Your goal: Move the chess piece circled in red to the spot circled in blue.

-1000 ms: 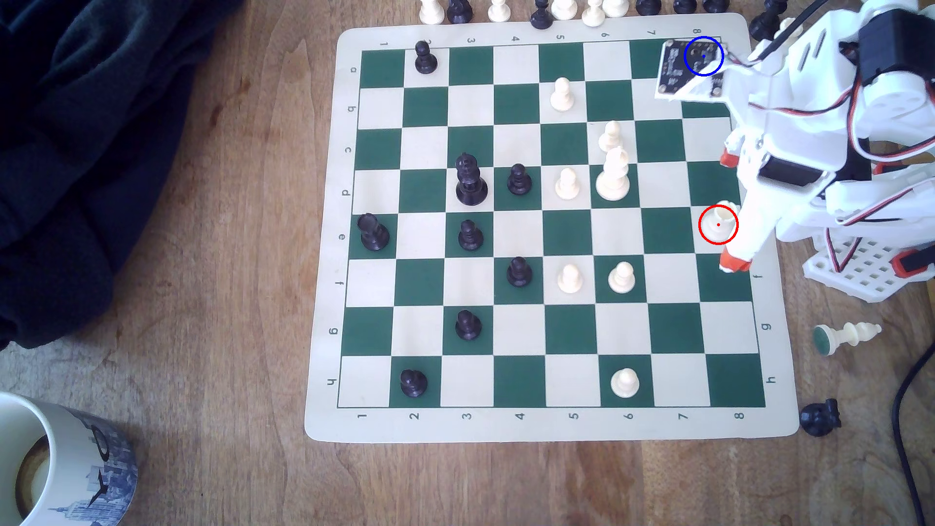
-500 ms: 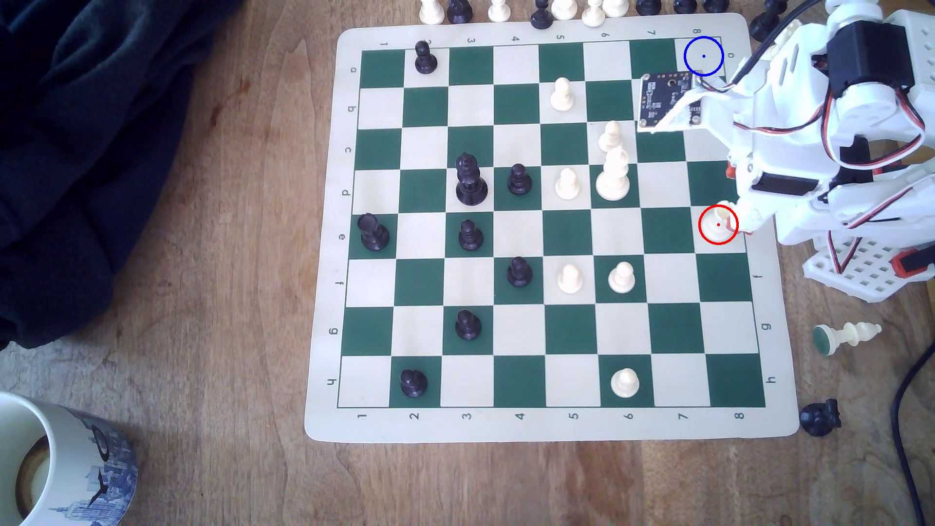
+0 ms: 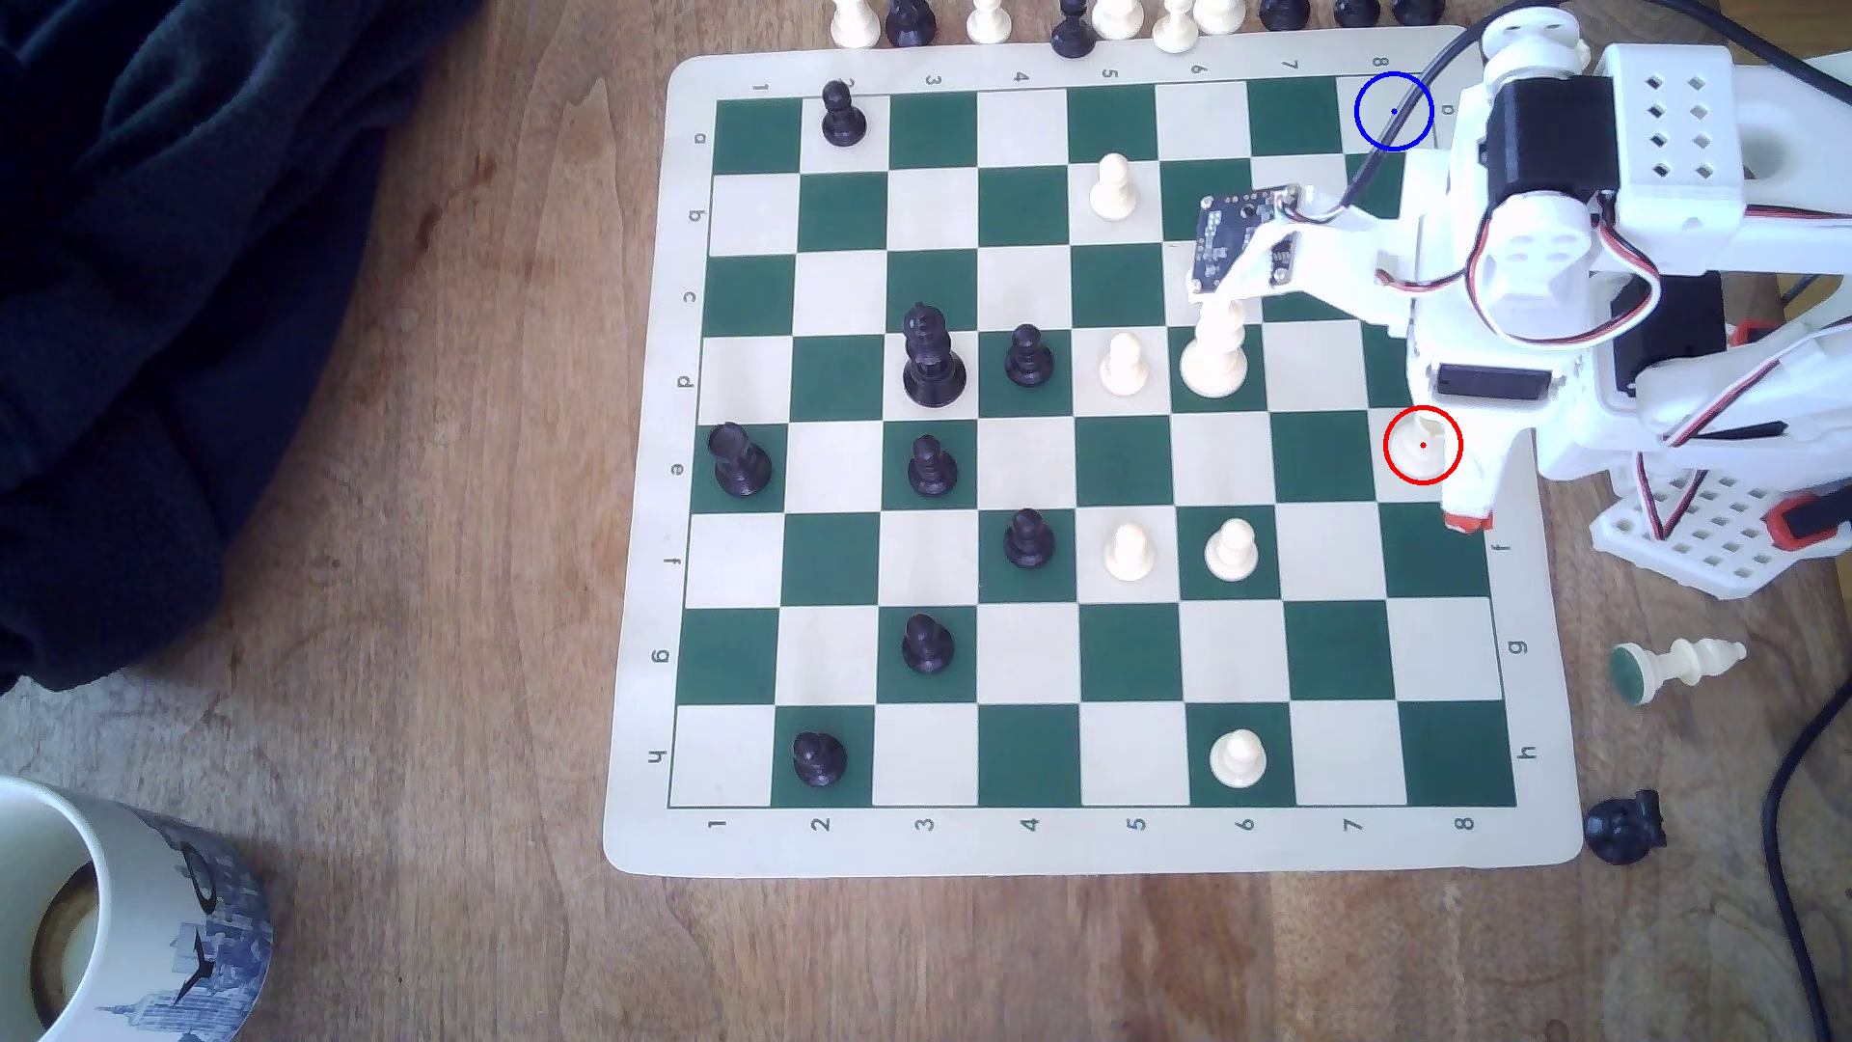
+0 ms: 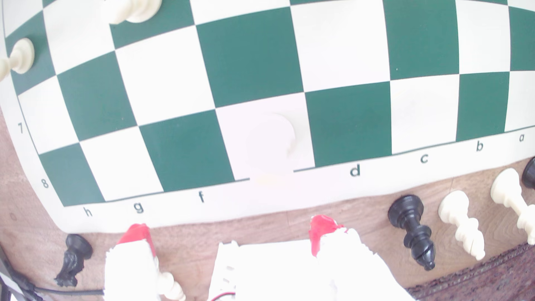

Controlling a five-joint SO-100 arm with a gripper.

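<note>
Rook (image 3: pixel 1424 448): on its red-ringed cream square at the board's (image 3: pixel 1042 847) edge, ungrasped. Gripper (image 4: pixel 231 231): fingers spread, tips short of the rook. Blue-ringed spot (image 3: pixel 1375 100): vacant. Remaining: grasp, carry, place.

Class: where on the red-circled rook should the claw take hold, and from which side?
Likely the rook's straight body just under its flat, hollow top, since it stands upright. Come down from above: the open claw is already by the board's edge beside it, one tip either side.
</note>
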